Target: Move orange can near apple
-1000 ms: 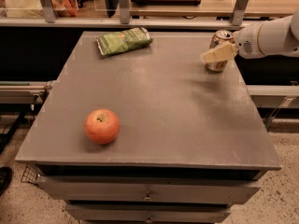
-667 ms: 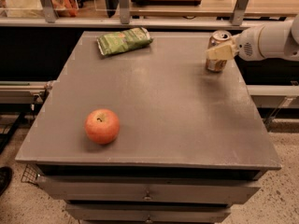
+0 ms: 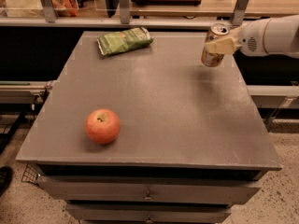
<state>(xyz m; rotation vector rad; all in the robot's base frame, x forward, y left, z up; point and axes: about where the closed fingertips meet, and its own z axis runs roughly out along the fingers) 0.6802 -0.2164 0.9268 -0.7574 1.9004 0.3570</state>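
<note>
Our cream two-finger gripper (image 3: pixel 218 45) clamps the copper-orange metal can (image 3: pixel 211 59).
We hold it tilted at the grey table's (image 3: pixel 187 125) far right corner, seemingly lifted for carrying; the round red apple (image 3: pixel 103 126) waits well apart, front left.

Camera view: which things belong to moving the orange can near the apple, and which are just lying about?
Belong to the job:
orange can, far right of the table
gripper, clamped on the can
apple, front left

Lying about:
green snack bag, back left
</note>
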